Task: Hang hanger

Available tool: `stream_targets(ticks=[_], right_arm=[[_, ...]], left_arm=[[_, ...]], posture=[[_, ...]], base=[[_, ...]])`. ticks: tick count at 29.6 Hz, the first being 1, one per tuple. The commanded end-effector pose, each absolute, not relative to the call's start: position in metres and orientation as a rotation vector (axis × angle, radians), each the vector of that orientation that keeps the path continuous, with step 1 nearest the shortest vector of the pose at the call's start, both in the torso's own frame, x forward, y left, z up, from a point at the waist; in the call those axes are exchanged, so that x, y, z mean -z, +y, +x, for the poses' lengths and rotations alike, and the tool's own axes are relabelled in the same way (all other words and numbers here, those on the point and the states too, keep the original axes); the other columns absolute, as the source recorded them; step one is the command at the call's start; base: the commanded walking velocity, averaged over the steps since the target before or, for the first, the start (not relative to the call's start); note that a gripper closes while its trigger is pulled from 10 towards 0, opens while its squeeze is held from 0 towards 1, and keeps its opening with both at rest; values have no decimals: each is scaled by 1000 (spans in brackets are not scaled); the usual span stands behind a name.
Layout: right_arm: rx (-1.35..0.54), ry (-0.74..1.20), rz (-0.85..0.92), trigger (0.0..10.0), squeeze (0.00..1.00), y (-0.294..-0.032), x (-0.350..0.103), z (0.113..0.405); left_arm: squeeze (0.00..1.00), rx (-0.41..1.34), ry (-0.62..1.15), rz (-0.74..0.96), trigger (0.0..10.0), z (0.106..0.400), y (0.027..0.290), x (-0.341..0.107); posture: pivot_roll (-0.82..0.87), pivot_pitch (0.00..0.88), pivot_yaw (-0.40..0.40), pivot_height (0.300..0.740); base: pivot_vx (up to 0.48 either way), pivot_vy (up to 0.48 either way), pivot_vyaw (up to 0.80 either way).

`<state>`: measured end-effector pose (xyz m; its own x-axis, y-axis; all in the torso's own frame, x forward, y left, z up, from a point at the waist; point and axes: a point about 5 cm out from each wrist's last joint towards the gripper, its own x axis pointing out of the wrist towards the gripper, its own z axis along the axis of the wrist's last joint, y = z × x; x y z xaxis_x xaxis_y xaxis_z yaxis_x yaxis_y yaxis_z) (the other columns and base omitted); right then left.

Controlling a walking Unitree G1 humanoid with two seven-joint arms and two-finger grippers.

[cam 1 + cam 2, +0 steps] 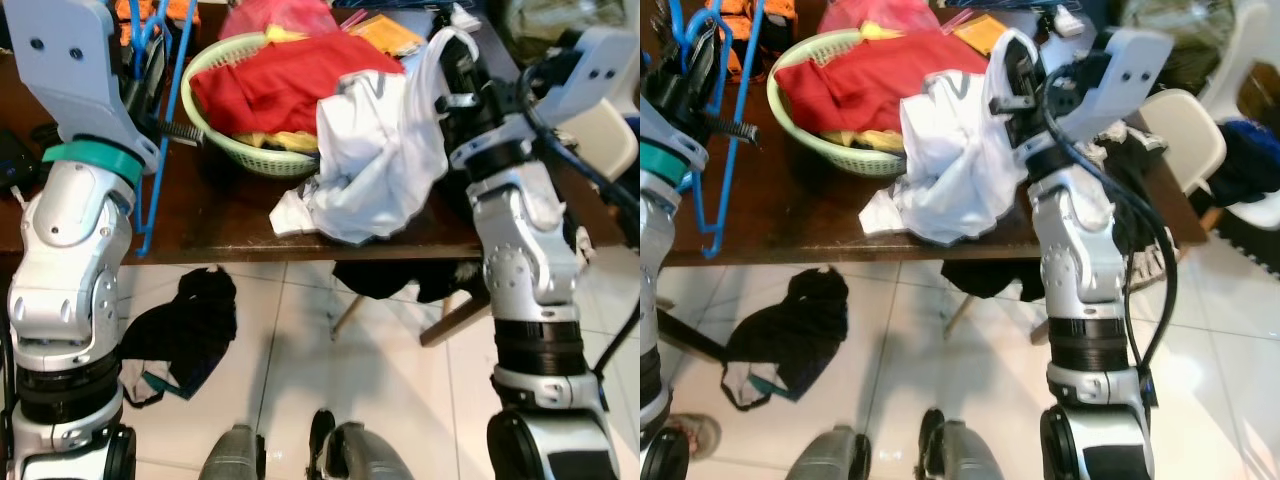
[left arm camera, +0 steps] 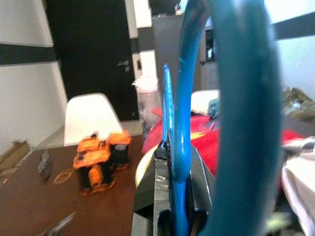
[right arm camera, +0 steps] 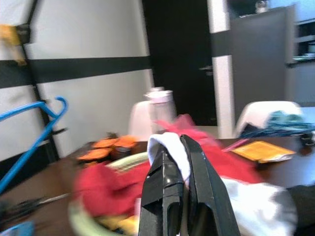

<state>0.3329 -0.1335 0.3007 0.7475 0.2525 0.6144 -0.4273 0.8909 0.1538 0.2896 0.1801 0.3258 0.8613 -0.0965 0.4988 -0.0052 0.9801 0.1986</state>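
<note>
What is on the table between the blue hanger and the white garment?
Between the blue hanger in the left gripper and the white garment sits a green basket of red clothes, seen in both eye views.

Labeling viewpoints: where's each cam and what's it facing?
Left eye, right eye: head, looking down at the table, both arms, feet.
Left wrist: along the left gripper, jaws shut on the blue hanger.
Right wrist: along the right gripper, shut on the white garment.
Shared: the green basket of red clothes.
</note>
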Motion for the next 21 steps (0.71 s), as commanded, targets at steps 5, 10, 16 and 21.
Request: stream_targets(ticks=[5, 10, 16, 21], right_arm=[[-369, -630, 284, 10000, 0, -136, -301, 332], [-364, -627, 284, 10000, 0, -138, -299, 332], [-360, -628, 282, 10000, 0, -140, -298, 331], [-353, -629, 279, 10000, 0, -142, -298, 331]], left_arm=[[0, 58, -540, 201, 10000, 288, 178, -326], [0, 63, -535, 201, 10000, 290, 177, -325], [0, 68, -533, 202, 10000, 291, 176, -324], [0, 71, -530, 202, 10000, 291, 176, -323]], posture=[[185, 94, -39, 737], [184, 95, -36, 737], [180, 96, -32, 737], [176, 97, -32, 737]], base=[[-446, 0, 0], [-443, 0, 0], [-421, 0, 0], [-274, 0, 0]])
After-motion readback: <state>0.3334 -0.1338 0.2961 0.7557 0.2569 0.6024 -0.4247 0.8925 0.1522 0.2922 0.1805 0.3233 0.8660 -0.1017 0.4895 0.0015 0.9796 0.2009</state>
